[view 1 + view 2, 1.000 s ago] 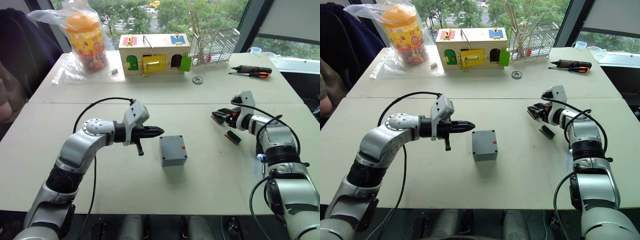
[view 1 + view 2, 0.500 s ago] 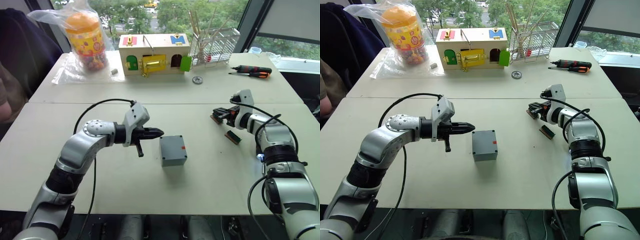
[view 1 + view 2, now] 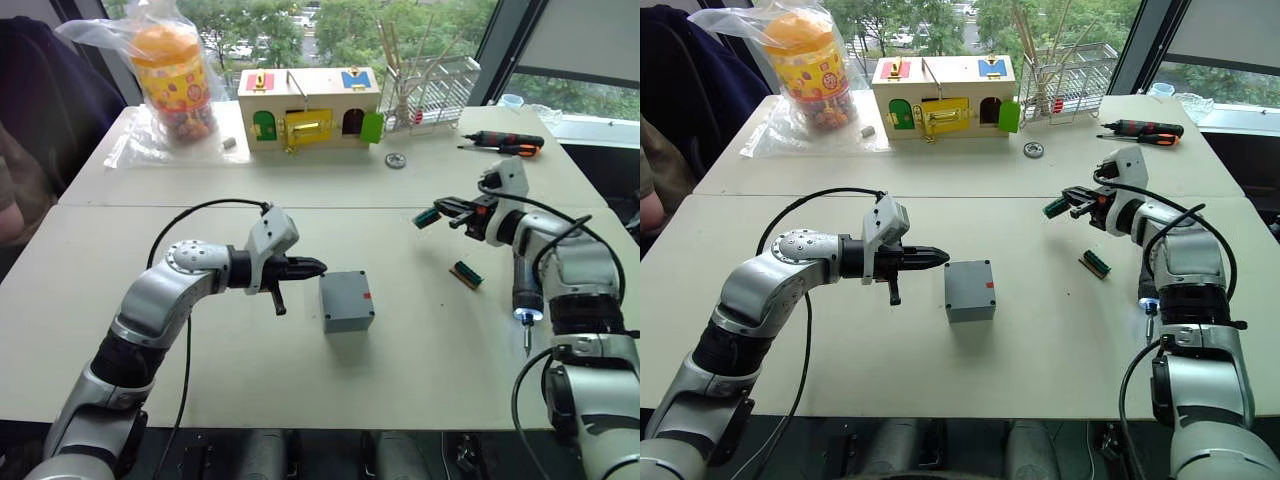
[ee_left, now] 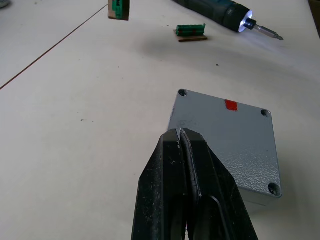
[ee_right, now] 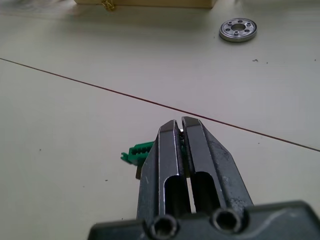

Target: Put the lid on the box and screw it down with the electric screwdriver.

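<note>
Left gripper (image 4: 180, 134) closed empty by the lidded box (image 4: 227, 142); right gripper (image 5: 180, 125) pinches a green connector (image 5: 136, 153).

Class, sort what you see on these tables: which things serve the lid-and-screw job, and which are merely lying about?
For the job: box, lid, electric screwdriver.

Lying about: wooden box, hand screwdriver, orange jar, metal ring, loose green block, held green block in the right tool.
</note>
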You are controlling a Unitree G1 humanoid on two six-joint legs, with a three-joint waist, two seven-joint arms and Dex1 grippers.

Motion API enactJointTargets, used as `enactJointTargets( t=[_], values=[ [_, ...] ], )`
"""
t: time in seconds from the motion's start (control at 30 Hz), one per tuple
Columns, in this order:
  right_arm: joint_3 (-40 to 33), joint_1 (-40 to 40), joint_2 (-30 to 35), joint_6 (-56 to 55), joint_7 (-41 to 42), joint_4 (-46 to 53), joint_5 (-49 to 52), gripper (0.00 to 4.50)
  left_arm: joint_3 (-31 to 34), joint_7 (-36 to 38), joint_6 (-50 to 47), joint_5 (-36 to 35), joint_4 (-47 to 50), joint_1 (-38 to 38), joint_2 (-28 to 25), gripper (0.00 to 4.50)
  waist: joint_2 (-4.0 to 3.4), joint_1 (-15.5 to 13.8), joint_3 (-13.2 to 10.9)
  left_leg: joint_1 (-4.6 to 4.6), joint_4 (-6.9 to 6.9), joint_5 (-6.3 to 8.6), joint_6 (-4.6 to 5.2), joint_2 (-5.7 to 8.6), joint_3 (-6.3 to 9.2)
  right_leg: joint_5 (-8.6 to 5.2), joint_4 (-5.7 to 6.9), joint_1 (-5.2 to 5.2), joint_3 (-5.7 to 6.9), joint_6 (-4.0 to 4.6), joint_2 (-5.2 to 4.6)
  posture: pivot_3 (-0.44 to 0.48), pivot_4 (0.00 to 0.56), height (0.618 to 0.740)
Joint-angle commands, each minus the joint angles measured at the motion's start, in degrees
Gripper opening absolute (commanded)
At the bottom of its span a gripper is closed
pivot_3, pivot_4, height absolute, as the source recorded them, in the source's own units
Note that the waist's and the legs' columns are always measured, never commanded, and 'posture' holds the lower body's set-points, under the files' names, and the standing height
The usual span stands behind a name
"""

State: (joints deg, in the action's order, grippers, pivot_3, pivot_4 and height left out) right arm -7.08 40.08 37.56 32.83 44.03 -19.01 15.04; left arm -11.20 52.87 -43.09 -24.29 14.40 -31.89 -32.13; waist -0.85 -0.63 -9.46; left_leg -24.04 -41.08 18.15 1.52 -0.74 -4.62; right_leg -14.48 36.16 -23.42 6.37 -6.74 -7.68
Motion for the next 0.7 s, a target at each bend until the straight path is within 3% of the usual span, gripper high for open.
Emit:
enactJointTargets(
  t=[0.03,0.43,0.7],
  values=[
    [-0.28,-1.02,0.61,1.33,0.20,2.59,0.72,0.06,0.28,0.54,1.41,-0.23,0.13,-0.82,0.26,0.00,0.00,-0.04,0.00,0.00,0.00,0.00,0.00,0.00,0.00,0.00,0.00,0.00,0.00,0.00,0.00,0.000,0.150,0.706],
    [4.29,-9.85,2.33,4.81,1.34,7.84,-2.28,0.06,0.06,0.56,1.83,0.15,0.09,-0.18,0.12,0.00,0.00,-0.02,0.00,0.00,0.00,0.00,0.00,0.01,0.00,0.00,0.00,0.00,0.00,0.00,-0.01,0.000,0.150,0.706],
    [-1.72,-11.23,0.98,3.81,-0.96,11.46,2.02,0.06,-0.42,0.39,2.22,0.31,0.15,0.20,0.36,0.00,0.01,-0.13,0.01,0.04,-0.01,0.00,0.00,0.00,0.00,0.00,0.00,0.01,-0.01,0.00,-0.01,0.000,0.150,0.706]
  ],
)
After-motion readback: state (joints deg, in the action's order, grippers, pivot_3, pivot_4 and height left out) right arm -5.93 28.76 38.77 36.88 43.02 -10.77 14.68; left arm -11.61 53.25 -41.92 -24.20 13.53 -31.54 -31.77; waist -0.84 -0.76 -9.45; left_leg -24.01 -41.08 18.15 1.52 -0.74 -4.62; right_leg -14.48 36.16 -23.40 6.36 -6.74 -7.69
